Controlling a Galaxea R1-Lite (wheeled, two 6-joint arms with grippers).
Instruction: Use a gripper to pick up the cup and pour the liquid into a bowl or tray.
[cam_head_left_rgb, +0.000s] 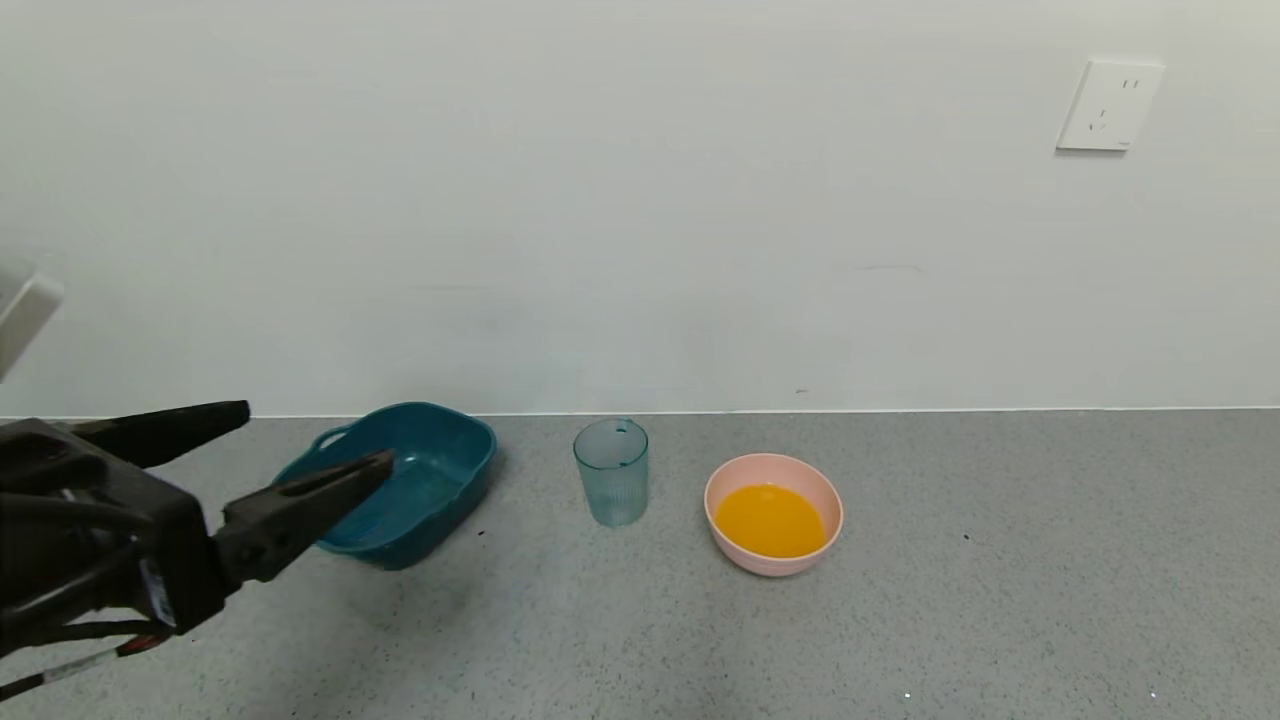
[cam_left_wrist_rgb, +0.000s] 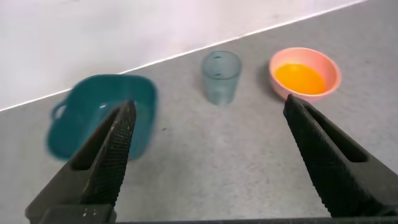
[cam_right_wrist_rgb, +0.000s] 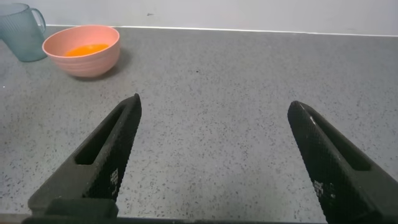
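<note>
Two end effectors are mine to drive, and both have their fingers spread wide with nothing in them. My left end effector (cam_head_left_rgb: 300, 450) hangs over the left part of the worktop (cam_head_left_rgb: 1000, 600), in front of the tub (cam_head_left_rgb: 430, 470) from where my head camera looks. It is well apart from the cup (cam_head_left_rgb: 611, 472). My right end effector (cam_right_wrist_rgb: 211, 162) does not show in the head view. Its own camera shows it low over a bare part of the worktop, off to the right of the bowl (cam_right_wrist_rgb: 82, 50).

The cup stands upright near the wall, between the tub and the bowl. It looks empty to me. I can see right through it. The juice (cam_head_left_rgb: 768, 519) sits in the bowl, just to the right of the cup. The tub looks empty too.

So I think the pour is done and the cup is set down again. The step in hand looks like letting go and backing off. I see no spills on the worktop.

Next, I think I only need to pull the left arm away to rest. I should keep its fingers clear of the tub, so I do not bump it. If I had to pour again, I would need to reach past the tub to the cup and close on its sides.
</note>
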